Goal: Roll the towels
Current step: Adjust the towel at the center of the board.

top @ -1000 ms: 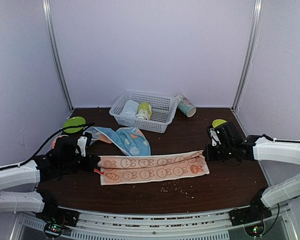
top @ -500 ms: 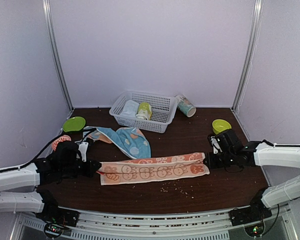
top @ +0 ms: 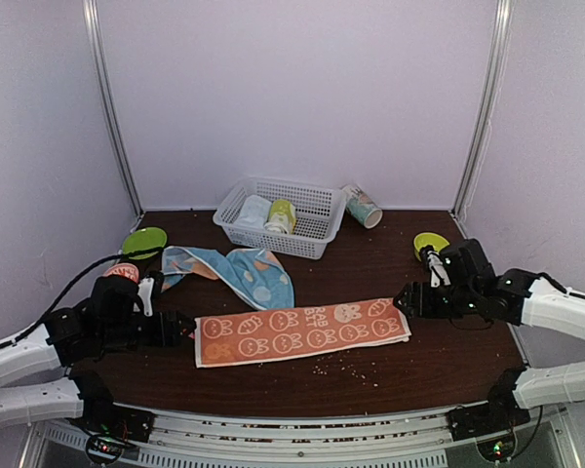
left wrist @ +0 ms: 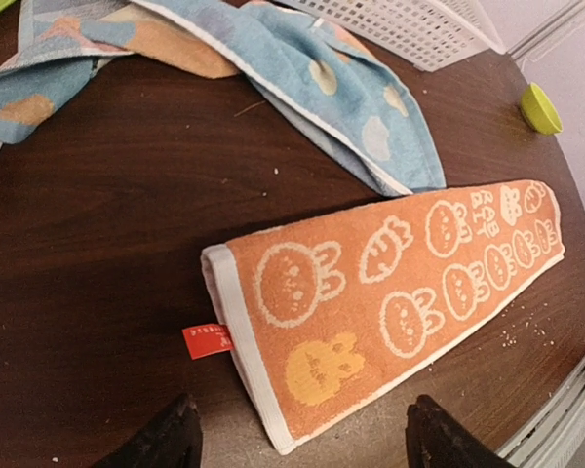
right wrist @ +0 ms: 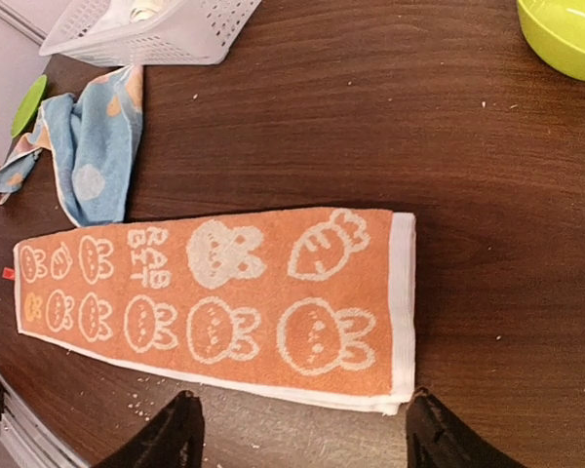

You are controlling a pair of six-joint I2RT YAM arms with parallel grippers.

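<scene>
The peach-orange towel (top: 302, 333) lies flat and long on the brown surface (top: 370, 263), between my two arms. The light blue towel (top: 249, 273) sits bunched up just behind it, near the white basket (top: 307, 242). My left fingers (left wrist: 175, 437) and right fingers (right wrist: 180, 429) are spread wide and hold nothing, one pair at each short end. The cloth looks soft, light and floppy, so I think I should pinch one short white edge and roll from there.

The table holds two loose towels, one orange towel (top: 302, 332) and one blue towel (top: 246, 271), two rolled towels (top: 281, 215), one basket (top: 307, 239), two cups (top: 362, 207), one green bowl (top: 424, 239), one green plate (top: 144, 241)
</scene>
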